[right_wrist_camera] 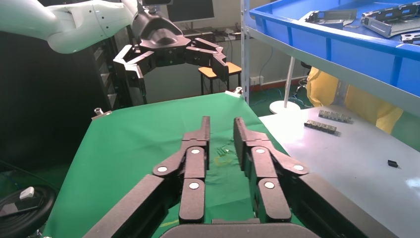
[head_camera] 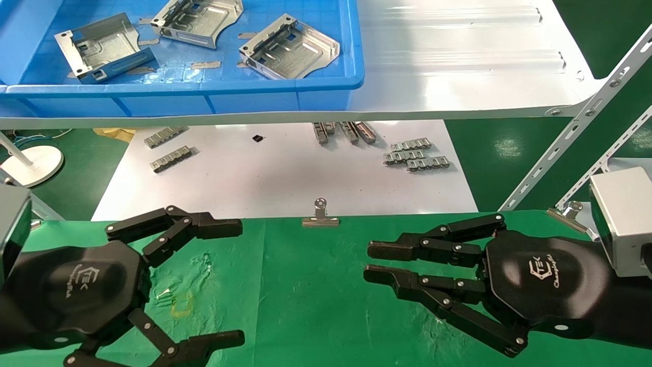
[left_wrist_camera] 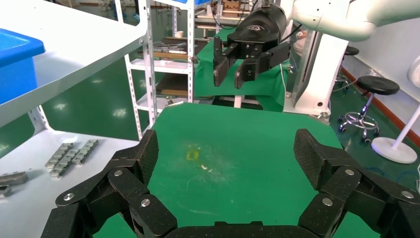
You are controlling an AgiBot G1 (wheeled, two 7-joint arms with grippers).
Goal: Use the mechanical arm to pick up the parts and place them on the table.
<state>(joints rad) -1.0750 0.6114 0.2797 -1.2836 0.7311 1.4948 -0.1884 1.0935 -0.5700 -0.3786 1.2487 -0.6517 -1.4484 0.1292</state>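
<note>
Green cloth surface (head_camera: 316,285) nearest robot: wrinkled, faint yellow square mark (head_camera: 182,304) left of centre, nothing else lying on it. Silver binder clip (head_camera: 320,216) clamped at far edge; second clip (head_camera: 570,211) at right corner.

White board (head_camera: 285,178) beyond it: grey link strips in pair at left (head_camera: 167,148), cluster at right (head_camera: 415,155), more under shelf edge (head_camera: 344,131); small black piece (head_camera: 258,138) between.

White shelf (head_camera: 458,56) above: blue bin (head_camera: 193,97) on left part, holding three silver sheet-metal parts (head_camera: 288,47), apart from one another.

head cam overhead, wrist cams share table (head_camera: 305,285)
</note>
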